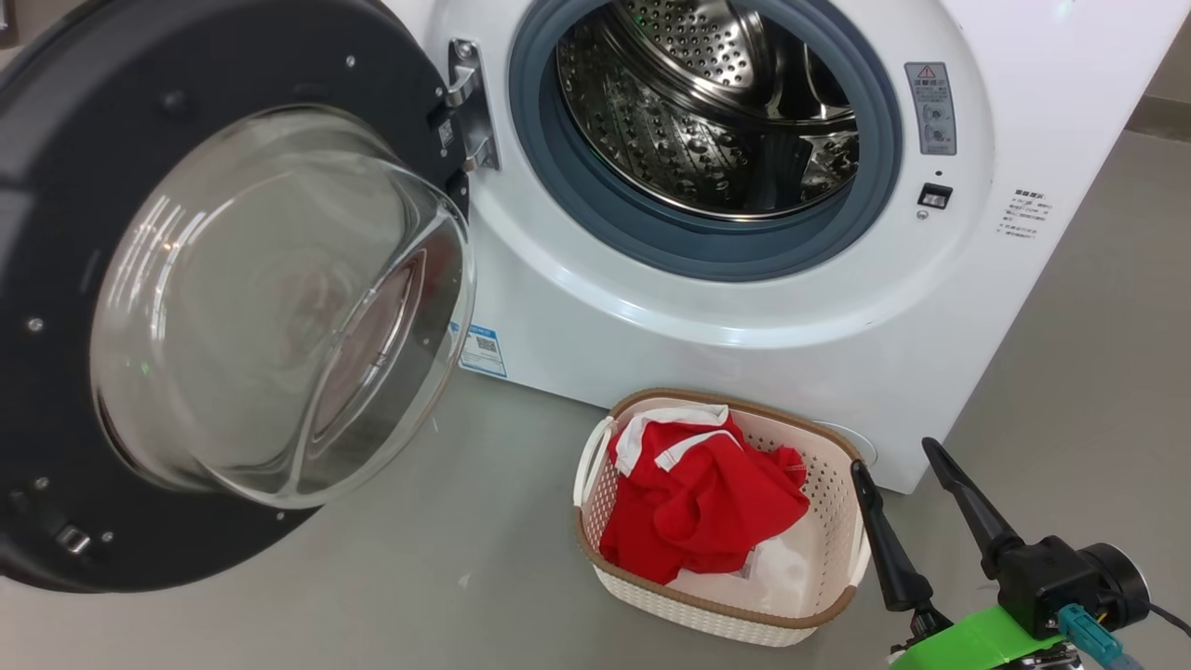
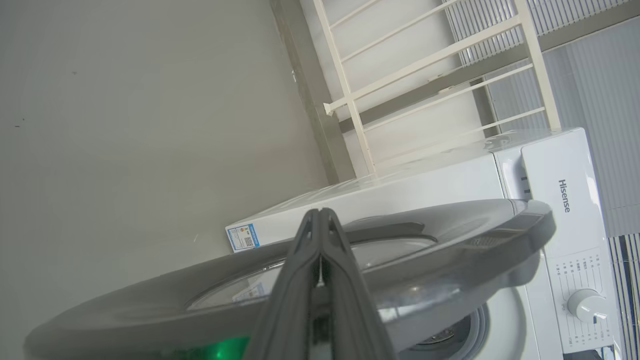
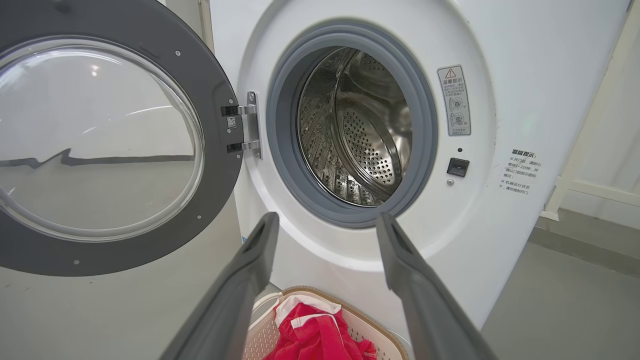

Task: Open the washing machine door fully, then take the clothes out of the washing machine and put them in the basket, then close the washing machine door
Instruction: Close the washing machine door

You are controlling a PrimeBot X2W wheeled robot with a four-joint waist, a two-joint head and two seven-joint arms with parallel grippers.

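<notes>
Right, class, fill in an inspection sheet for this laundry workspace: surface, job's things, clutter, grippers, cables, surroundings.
Surface: smooth grey floor.
Job's things: washing machine door swung wide open; washing machine drum shows bare steel; red clothes lie in the basket on the floor before it.
Clutter: nothing seen.
Grippers: left gripper shut, by the door's outer face; right gripper open, empty, beside the basket.
Cables: teal plug and dark cable at the right wrist.
Surroundings: cream rack and blinds behind the machine.
</notes>
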